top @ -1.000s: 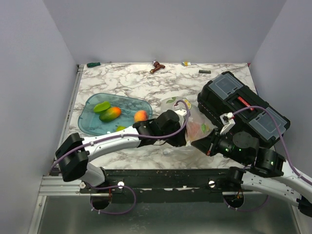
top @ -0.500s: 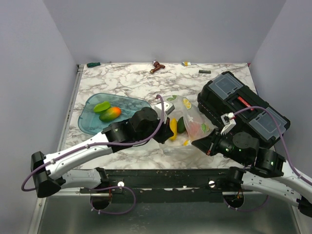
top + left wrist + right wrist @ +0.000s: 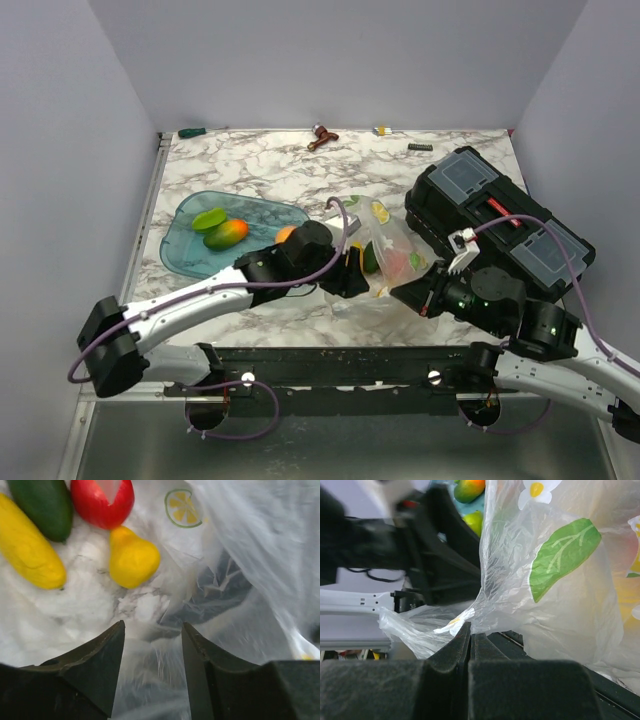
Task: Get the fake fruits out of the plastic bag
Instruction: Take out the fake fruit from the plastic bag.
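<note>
Marble table [image 3: 250,165]: bag [image 3: 388,232] lies between the arms, right gripper [image 3: 470,630] clamped on its edge. Your left gripper [image 3: 152,629] is about half open inside, fruits [image 3: 132,555] just ahead. Risk: you pinch film, or glossy fruits squirt out.

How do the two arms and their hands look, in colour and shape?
The left arm and the right arm have white links and bulky black joints, with a thin purple cable along each. Small green lights glow on the right arm. The left hand and the right hand have black wedge-shaped fingers.
</note>
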Motion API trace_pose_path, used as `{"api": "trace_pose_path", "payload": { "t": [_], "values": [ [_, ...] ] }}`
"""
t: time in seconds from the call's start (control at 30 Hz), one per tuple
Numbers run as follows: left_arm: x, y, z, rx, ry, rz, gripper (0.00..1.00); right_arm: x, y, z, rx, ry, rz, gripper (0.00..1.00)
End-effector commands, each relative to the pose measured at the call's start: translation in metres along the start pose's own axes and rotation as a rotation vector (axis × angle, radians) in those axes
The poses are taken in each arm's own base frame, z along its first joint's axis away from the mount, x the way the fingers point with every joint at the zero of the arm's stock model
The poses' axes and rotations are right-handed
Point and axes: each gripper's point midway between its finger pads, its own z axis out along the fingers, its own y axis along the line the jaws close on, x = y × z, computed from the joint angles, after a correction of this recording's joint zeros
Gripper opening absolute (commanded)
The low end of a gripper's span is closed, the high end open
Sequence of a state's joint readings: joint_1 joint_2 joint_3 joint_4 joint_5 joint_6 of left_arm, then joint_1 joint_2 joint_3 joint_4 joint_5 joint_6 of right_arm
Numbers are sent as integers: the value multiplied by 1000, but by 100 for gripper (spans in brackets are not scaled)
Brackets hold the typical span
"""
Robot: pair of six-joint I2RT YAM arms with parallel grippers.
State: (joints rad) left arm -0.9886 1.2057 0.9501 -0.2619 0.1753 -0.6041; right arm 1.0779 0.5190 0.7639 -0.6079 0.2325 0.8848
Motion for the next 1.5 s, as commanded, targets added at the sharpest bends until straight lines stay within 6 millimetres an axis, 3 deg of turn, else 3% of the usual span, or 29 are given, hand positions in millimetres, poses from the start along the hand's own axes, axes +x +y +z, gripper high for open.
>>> {"api": "trace_pose_path", "payload": {
  "t": [0.0,0.2,0.4,0.53,0.83,1.1,1.17,1.3,1.47],
  "values": [
    [13,-29,43,133,71,-97,51,-17,14,-10,-39,-44,2,1],
    [23,-20,91,52,130,-117,57,-18,13,-15,-39,-46,3,1],
    [37,1,123,-36,170,-123,66,-19,11,-20,-45,-53,17,1],
    [52,8,135,-61,201,-138,78,-19,9,-22,-38,-56,22,1],
    [79,25,151,-115,271,-130,78,-8,6,-19,-34,-12,9,1],
    [84,24,167,-104,299,-162,80,-1,3,-19,-34,12,12,1],
    [86,23,170,-90,300,-169,76,2,1,-20,-38,15,24,1],
    [84,20,166,-69,292,-153,58,10,-3,-20,-39,39,29,1],
    [85,13,141,-35,309,-115,37,16,-9,-19,-33,47,38,1]
  ]
}}
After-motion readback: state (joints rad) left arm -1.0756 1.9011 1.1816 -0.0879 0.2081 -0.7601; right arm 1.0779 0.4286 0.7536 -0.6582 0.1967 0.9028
